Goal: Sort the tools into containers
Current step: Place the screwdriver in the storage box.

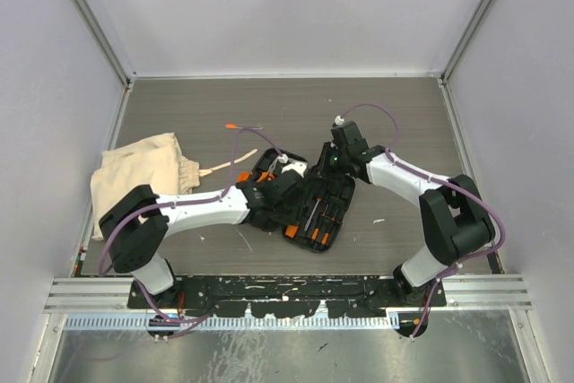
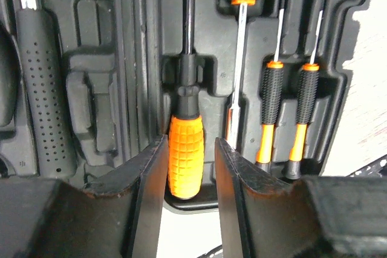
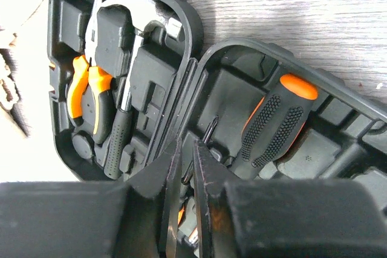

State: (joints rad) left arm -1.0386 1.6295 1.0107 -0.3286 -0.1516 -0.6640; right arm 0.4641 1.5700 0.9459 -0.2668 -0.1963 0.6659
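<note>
Orange-handled screwdriver point(image 2: 185, 155) between tips of left end effector point(image 2: 190, 149)

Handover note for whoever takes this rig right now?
Left hand: open, straddling the orange-handled screwdriver lying in a slot of the tool case.
Right hand: nearly closed, over a screwdriver's shaft by the case's hinge.
Done: hammer, pliers and small screwdrivers are seated in the case.
Left: thin orange-tipped driver lies on the table; cloth bag at left, contents unseen.

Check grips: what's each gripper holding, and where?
Right gripper is nearly closed over a screwdriver's shaft in the tool case by the hinge. Left gripper straddles the orange screwdriver handle; grip unclear.
</note>
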